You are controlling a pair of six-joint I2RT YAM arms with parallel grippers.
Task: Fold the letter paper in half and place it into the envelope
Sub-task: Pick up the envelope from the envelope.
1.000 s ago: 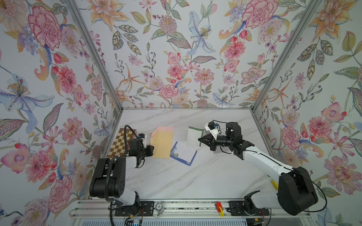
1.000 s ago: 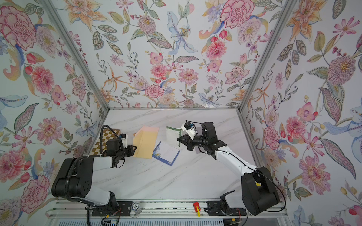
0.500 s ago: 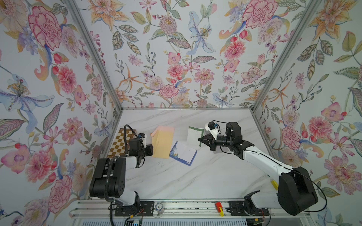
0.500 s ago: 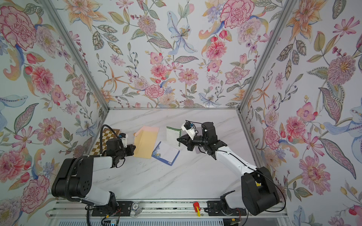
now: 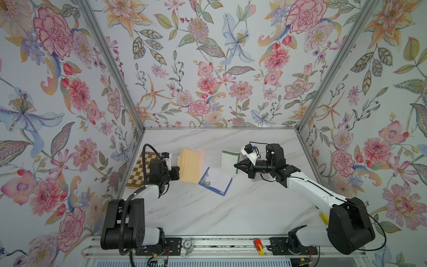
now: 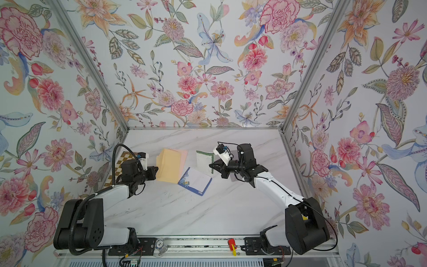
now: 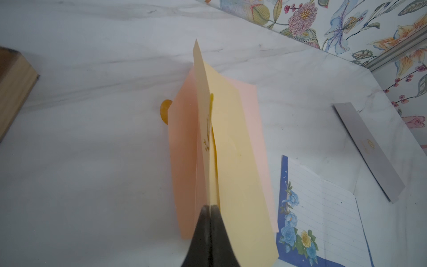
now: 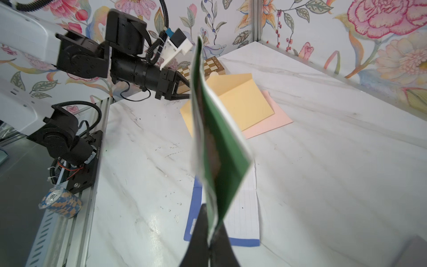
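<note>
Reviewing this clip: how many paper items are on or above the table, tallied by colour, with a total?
yellow envelope: 1
pink paper: 1
green-bordered letter paper: 1
blue-bordered letter paper: 1
grey card or envelope: 1
Total: 5

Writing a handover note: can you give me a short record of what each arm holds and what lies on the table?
left end effector: shut on raised edge of yellow envelope
right end effector: shut on green-edged paper, lifted off table
blue-flowered paper: flat on table, untouched
pink sheet: under yellow envelope
chessboard: beside left arm, at the wall
</note>
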